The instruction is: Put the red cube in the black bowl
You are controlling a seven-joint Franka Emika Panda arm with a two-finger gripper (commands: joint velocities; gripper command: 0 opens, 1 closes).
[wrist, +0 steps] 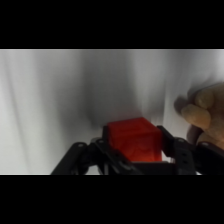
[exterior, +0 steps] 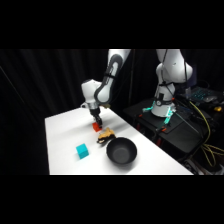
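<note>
The red cube point(wrist: 135, 141) fills the space between my gripper's point(wrist: 136, 136) two black fingers, which press on its left and right sides. In the side view the gripper point(exterior: 97, 122) comes down over the far middle of the white table point(exterior: 65, 135), with the red cube point(exterior: 96, 128) at its tips, at or just above the surface. The black bowl point(exterior: 121, 151) rests nearer the front, to the right of the gripper, and nothing lies in it.
A tan lumpy object point(exterior: 106, 135) lies between the gripper and the bowl; in the wrist view the tan object point(wrist: 204, 116) is close on the right. A teal cube point(exterior: 82, 151) sits left of the bowl. The arm's base point(exterior: 167, 95) stands on a dark stand with cables at the right.
</note>
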